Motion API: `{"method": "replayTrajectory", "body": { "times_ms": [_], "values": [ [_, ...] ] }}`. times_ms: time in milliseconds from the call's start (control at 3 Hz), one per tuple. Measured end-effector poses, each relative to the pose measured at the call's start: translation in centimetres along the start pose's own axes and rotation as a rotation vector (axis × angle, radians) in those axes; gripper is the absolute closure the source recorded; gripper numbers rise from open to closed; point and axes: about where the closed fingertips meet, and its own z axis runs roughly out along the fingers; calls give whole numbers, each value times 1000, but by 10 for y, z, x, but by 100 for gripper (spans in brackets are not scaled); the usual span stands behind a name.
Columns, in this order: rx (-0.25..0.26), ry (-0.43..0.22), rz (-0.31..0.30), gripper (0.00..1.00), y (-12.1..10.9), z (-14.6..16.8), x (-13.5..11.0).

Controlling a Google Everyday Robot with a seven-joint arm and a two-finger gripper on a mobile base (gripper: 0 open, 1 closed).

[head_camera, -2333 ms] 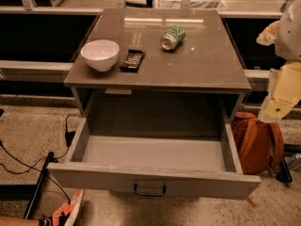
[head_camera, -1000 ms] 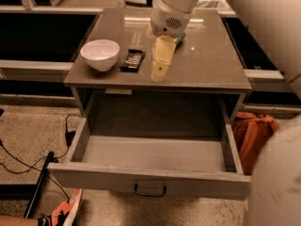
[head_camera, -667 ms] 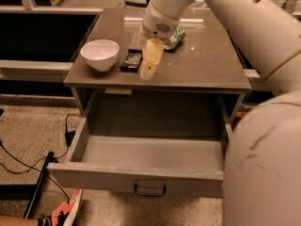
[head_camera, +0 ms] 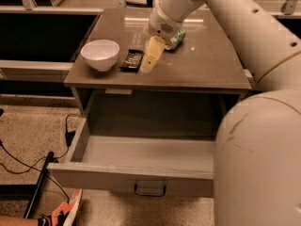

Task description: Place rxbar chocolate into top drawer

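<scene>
Fingers (head_camera: 153,54) of the gripper (head_camera: 146,68) are hanging tip-down just right of the chocolate bar (head_camera: 131,60), which is lying on the surface (head_camera: 211,65) beside the bowl (head_camera: 100,54). Whether they are spread or closed, I cannot tell. The approach seems to be going on; next they are needing to straddle the bar, with the drawer (head_camera: 141,154) standing open below.

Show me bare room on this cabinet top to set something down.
Bare: the countertop's right half, from the green can to the front edge, and the open top drawer's floor. Crowded: front left, with white bowl, rxbar chocolate and the gripper just right of it.
</scene>
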Motion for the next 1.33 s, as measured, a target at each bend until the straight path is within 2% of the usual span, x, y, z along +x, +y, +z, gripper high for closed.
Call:
{"method": "replayTrajectory", "body": {
  "times_ms": [667, 1000, 1333],
  "values": [
    [-14, -24, 111, 0, -32, 41, -6],
    [-41, -26, 153, 0, -40, 64, -3],
    [-58, -18, 163, 0, -44, 83, -3]
  ]
}}
